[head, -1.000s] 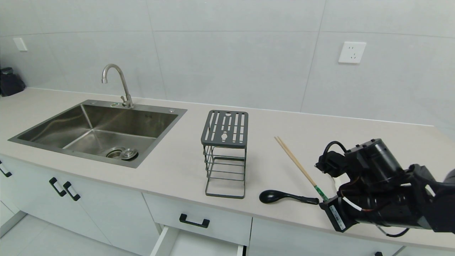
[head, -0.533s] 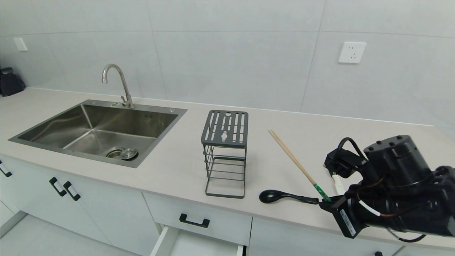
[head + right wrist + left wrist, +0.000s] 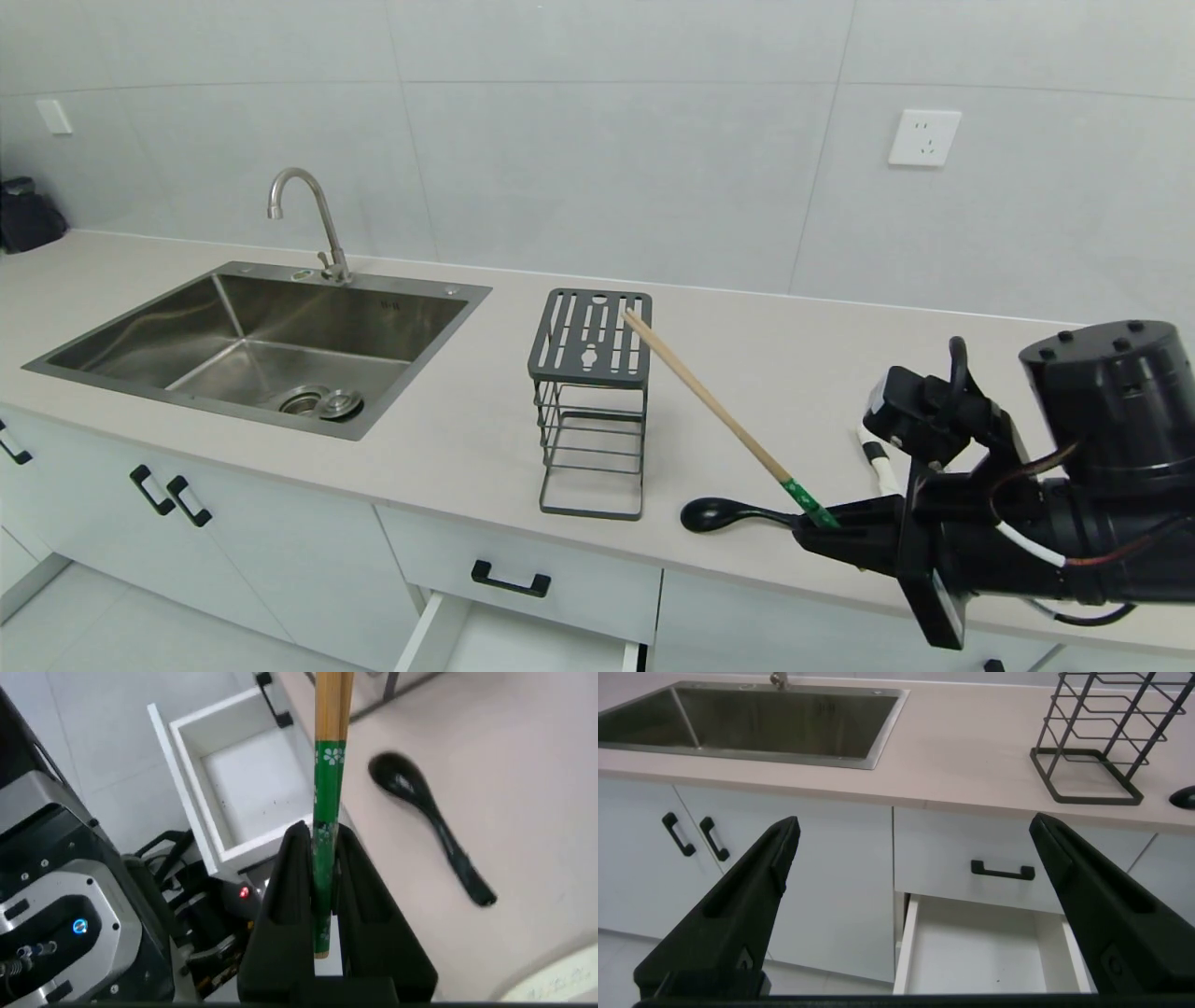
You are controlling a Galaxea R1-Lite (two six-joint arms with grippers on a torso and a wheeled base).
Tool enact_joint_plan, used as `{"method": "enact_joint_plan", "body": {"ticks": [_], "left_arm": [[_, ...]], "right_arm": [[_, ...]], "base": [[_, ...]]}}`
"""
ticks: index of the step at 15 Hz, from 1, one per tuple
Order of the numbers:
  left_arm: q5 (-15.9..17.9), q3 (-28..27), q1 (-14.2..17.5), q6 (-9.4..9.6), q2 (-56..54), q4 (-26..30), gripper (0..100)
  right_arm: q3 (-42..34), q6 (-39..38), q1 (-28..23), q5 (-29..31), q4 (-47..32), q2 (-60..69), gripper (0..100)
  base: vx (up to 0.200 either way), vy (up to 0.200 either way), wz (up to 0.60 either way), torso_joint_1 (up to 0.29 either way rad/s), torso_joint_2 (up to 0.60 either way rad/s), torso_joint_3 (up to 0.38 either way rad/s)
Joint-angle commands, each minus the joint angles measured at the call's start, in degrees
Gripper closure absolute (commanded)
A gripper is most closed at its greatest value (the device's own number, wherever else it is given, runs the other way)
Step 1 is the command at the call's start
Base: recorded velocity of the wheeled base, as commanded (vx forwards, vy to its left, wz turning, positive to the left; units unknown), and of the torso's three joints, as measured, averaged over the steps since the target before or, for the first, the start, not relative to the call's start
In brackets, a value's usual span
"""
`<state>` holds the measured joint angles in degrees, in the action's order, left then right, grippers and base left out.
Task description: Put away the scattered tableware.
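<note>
Chopsticks [image 3: 709,401] pinched by their green end in my right gripper [image 3: 815,525], slanting above the counter [image 3: 840,373]; spoon [image 3: 719,514] lies just beside it. Next, I judge: steer their tips into the rack [image 3: 590,341] ahead.

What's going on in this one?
The right gripper is shut on the green-patterned end of a pair of wooden chopsticks, holding them off the beige countertop with their tips angled towards the dark grey wire rack. A black spoon lies on the countertop beside that gripper. The left gripper hangs open in front of the cabinets, near an open white drawer.
</note>
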<state>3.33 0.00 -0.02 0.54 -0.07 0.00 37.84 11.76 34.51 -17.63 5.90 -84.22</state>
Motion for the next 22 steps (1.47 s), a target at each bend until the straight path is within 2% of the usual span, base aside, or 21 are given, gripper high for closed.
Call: {"method": "enact_joint_plan", "body": {"ticks": [1, 3, 7, 10, 15, 18, 22], "left_arm": [[0.0, 0.0, 0.0, -0.01, 0.1, 0.0, 0], [0.0, 0.0, 0.0, -0.01, 0.1, 0.0, 0], [0.0, 0.0, 0.0, -0.01, 0.1, 0.0, 0], [0.0, 0.0, -0.1, -0.01, 0.1, 0.0, 0], [0.0, 0.0, 0.0, -0.01, 0.1, 0.0, 0], [0.0, 0.0, 0.0, -0.01, 0.1, 0.0, 0], [0.0, 0.0, 0.0, -0.01, 0.1, 0.0, 0]], "right_arm": [[-0.1, 0.5, 1.3, -0.1, -0.1, -0.5, 100], [-1.5, 5.6, 1.2, -0.1, -2.4, -1.1, 100], [-2.7, 7.8, 1.1, 0.2, -4.2, -0.8, 100], [-7.5, 7.6, 6.2, 0.8, -3.9, -0.8, 100], [-8.2, 5.3, 10.4, 4.8, -4.1, -2.7, 100], [-7.9, 3.2, 11.2, 4.4, -2.1, -4.2, 100], [-4.0, 3.3, 14.0, 4.4, 4.8, -10.8, 100]], "base": [[0.000, 0.000, 0.00, 0.000, 0.00, 0.000], [0.000, 0.000, 0.00, 0.000, 0.00, 0.000], [0.000, 0.000, 0.00, 0.000, 0.00, 0.000], [0.000, 0.000, 0.00, 0.000, 0.00, 0.000], [0.000, 0.000, 0.00, 0.000, 0.00, 0.000], [0.000, 0.000, 0.00, 0.000, 0.00, 0.000], [0.000, 0.000, 0.00, 0.000, 0.00, 0.000]]}}
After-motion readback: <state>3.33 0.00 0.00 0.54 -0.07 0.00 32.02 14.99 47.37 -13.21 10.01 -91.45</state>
